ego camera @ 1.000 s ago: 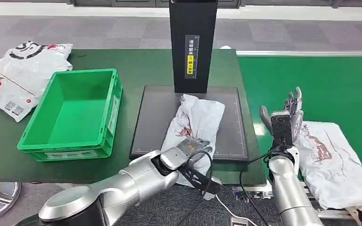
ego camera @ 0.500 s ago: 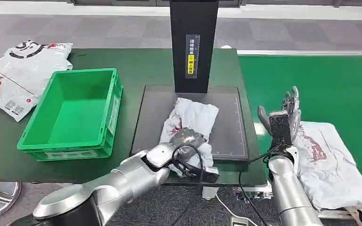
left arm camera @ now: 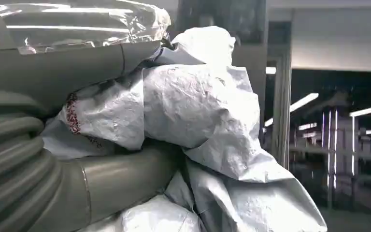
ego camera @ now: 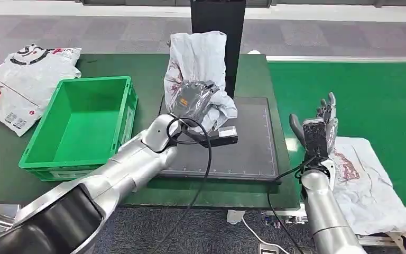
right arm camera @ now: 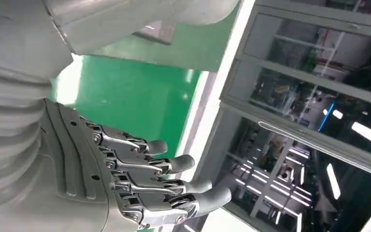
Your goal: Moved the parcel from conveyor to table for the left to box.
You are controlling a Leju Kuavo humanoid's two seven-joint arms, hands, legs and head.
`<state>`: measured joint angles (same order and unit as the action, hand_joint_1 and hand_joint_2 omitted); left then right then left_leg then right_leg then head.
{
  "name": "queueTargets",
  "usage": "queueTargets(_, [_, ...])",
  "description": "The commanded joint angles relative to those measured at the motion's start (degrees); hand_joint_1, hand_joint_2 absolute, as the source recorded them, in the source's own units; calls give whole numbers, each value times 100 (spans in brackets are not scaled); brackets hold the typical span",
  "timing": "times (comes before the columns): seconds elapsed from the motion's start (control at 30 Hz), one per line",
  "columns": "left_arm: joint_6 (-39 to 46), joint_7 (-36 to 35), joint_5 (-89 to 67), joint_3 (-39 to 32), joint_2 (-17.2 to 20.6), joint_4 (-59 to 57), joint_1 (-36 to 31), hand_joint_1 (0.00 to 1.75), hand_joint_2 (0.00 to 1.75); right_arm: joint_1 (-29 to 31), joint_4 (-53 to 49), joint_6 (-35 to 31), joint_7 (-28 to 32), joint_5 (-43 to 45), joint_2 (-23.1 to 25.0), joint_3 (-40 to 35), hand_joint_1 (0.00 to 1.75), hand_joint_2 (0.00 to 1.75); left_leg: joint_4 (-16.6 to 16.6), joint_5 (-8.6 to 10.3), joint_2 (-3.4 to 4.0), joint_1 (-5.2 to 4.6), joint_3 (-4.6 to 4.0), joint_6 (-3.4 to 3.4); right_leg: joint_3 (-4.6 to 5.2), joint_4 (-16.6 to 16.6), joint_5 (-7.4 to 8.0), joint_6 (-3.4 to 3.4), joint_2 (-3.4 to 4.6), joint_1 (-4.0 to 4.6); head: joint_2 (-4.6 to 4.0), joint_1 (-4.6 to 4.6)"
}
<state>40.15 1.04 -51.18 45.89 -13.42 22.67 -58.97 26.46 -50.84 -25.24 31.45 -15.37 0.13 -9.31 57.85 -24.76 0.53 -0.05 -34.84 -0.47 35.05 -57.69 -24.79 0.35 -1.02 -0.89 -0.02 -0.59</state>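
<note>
Above the black scale pad (ego camera: 248, 148), the left hand (ego camera: 193, 100) grips a crumpled white plastic parcel (ego camera: 198, 58), raised off the table (ego camera: 153, 74).
Its wrinkled film bulges around the fingers; the right hand (ego camera: 320, 127) is spread and holds nothing beside a second flat parcel (ego camera: 370, 185) on the green conveyor (ego camera: 370, 90). A green plastic crate (ego camera: 82, 127) sits left; a black post (ego camera: 227, 16) stands behind.
</note>
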Motion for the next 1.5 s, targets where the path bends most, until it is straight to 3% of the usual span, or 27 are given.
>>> queueTargets(0.03, [-15, -526, -2455, -2407, 503, 994, -51, 175, 175, 191, 598, 48, -100, -183, 254, 205, 0, 175, 0, -9, 32, 10, 6, -5, 2, 7, 6, -7, 45, 10, 2, 0])
queueTargets(0.13, [-15, -1261, -3695, -2690, 784, 1186, -136, 175, 175, 263, 747, 94, -253, -281, 301, 145, 0, 175, 0, -4, 22, 4, -1, -4, 11, 0, 3, -5, 29, 3, 2, 0])
queueTargets(0.17, [-15, -1871, -3882, -2302, 1035, 868, -343, 175, 175, 333, 875, 110, -307, -316, 297, 107, 0, 175, 0, -8, 33, 9, 5, -7, 9, 2, 4, -8, 45, 8, 0, 0])
queueTargets(0.23, [-15, -1961, -3789, -2325, 1115, 537, -503, 175, 175, 398, 983, 168, -340, -284, 280, 107, 0, 175, 0, -7, 44, 8, 3, -8, 14, 0, 7, -9, 56, 7, 2, 0])
queueTargets(0.3, [-15, -2514, -3849, -2235, 1263, -479, -870, 175, 175, 471, 1150, 208, -358, -245, 221, 76, 0, 175, 0, -6, 33, 7, -2, -6, 14, -1, 5, -7, 46, 6, 2, 0])
queueTargets(0.4, [-624, -2804, -3699, -2677, 1648, -871, -904, 175, 175, 206, 922, 248, -375, -219, 60, 42, 0, 175, -1, -2, 30, 7, -3, -9, 17, -1, 5, -6, 42, 6, 0, 0])
queueTargets(0.47, [-595, -2742, -3696, -2754, 1793, -854, -835, 175, 175, 79, 788, 278, -387, -203, 11, 38, 0, 175, -7, 0, 33, 6, 5, -14, 12, 2, 4, -8, 46, 5, 0, 0])
queueTargets(0.63, [-613, -2759, -3706, -2750, 1752, -853, -845, 175, 175, 82, 769, 270, -394, -203, 23, 36, 0, 175, 1, 1, 23, 14, -6, -15, 19, 3, 2, -9, 35, 14, 2, -2])
queueTargets(0.7, [-1091, -3105, -3723, -2873, 1882, -917, -821, 175, 175, -47, 627, 339, -466, -218, -58, -27, 0, 175, 0, 2, 3, 16, -6, -13, 13, 6, -1, -7, 17, 15, 0, -2])
queueTargets(0.83, [-1836, -3129, -3655, -3147, 2152, -993, -770, 175, 175, -361, 224, 409, -555, -166, -166, -11, 0, 175, -4, 2, 15, 9, -10, -14, 17, 4, 1, -9, 24, 8, 0, -2])
queueTargets(1.07, [-3383, -3054, -3370, -3629, 2068, -1113, -607, 175, 175, -600, -151, 557, -738, -238, -238, 53, 0, 175, -6, 0, 4, 10, -8, -19, 19, 6, -2, -12, 20, 10, 2, -2])
queueTargets(1.13, [-3508, -2934, -3044, -3993, 2009, -1049, -532, 175, 175, -563, -95, 623, -745, -248, -271, 43, 0, 175, -6, 0, 3, 10, -9, -18, 17, 8, -2, -10, 18, 13, 0, -2])
queueTargets(1.4, [-3752, -2840, -3046, -4073, 2018, -1045, -479, 175, 175, -439, 74, 692, -728, -245, -296, -9, 0, 175, -4, -1, 6, 12, -10, -17, 18, 8, -1, -10, 25, 11, 2, -2])
queueTargets(1.43, [-3643, -2875, -2948, -4203, 2032, -996, -443, 148, 175, -390, 124, 711, -722, -238, -291, -23, 0, 175, 0, -1, 8, 12, -16, -17, 23, 5, -1, -10, 24, 12, 2, -2])
queueTargets(1.47, [-3436, -2799, -2883, -4307, 2054, -977, -413, 0, 175, -315, 207, 727, -710, -231, -272, -46, 0, 175, -1, 2, 10, 8, -19, -17, 29, 2, 0, -9, 23, 8, 2, -2])
queueTargets(1.5, [-3113, -2619, -2634, -4589, 2052, -933, -378, 0, 175, -242, 275, 727, -705, -229, -250, -70, 0, 175, -4, 0, 10, 12, -10, -18, 19, 7, 0, -11, 27, 11, 2, -2])
